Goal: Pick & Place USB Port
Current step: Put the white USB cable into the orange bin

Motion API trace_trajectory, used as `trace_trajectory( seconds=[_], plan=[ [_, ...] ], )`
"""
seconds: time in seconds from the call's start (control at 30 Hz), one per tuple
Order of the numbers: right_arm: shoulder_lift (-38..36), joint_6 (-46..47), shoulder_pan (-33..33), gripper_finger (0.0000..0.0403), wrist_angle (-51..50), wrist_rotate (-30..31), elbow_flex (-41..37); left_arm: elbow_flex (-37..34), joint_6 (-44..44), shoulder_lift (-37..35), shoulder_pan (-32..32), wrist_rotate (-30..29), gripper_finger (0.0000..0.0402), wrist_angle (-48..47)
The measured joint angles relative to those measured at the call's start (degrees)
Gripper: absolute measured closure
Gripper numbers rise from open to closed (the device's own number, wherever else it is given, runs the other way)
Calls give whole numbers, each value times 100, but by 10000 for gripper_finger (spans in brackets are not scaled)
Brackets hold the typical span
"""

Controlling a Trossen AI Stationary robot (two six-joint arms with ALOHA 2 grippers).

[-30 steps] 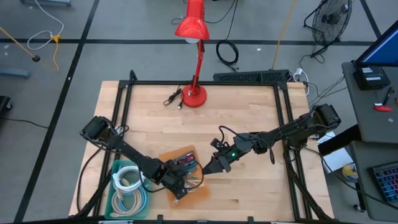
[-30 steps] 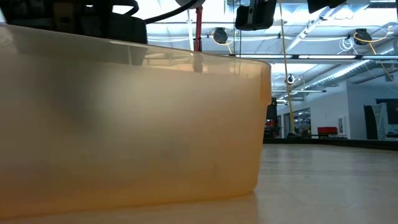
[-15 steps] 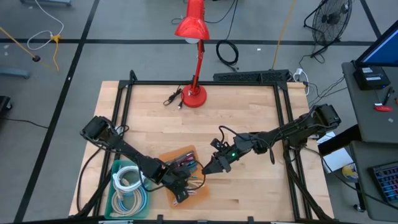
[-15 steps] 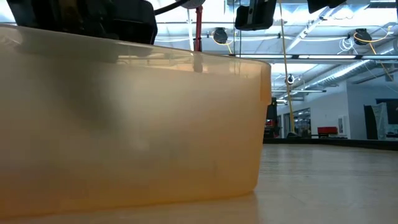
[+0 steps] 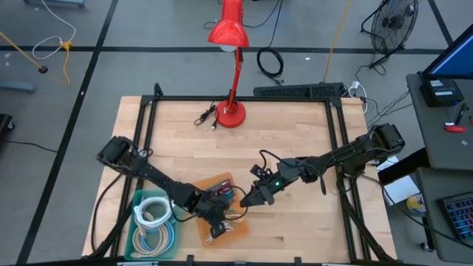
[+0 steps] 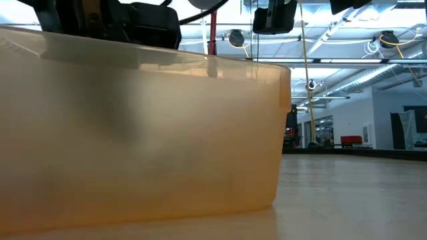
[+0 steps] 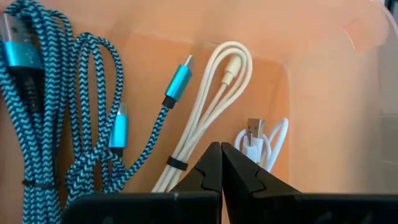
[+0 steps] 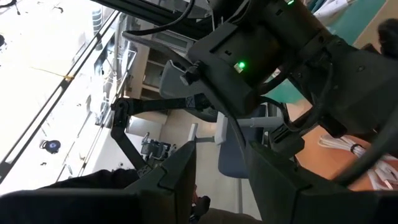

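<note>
A white cable point(image 7: 260, 144) with a bare metal USB plug lies coiled in a corner of the translucent orange bin point(image 7: 323, 93), just beside a cream cable point(image 7: 214, 99) folded into a long loop and bound by a dark tie. Farther along the bin floor lie braided teal-and-black cables point(image 7: 56, 124) with glossy blue plug shells. The left gripper point(image 7: 221, 163) hangs over the bin, its dark fingers pressed together and empty. The right gripper point(image 5: 246, 202) sits at the bin's edge, fingers point(image 8: 180, 168) parted; whether they hold anything is hard to say. On the wooden counter point(image 5: 295, 148), a green bin point(image 5: 140, 236) of pale coiled cables stands left of the orange one, and a red lamp point(image 5: 230, 66) stands at the far edge.
</note>
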Motion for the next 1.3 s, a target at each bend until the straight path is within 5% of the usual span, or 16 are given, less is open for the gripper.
trace_trajectory(
  seconds=[0.53,1.3],
  plan=[
    [0,1,0,273,-2,0,0,0,466,0,201,651,402,-237],
    [0,-4,0,273,-2,40,0,0,441,-2,103,1209,402,1055]
  ],
)
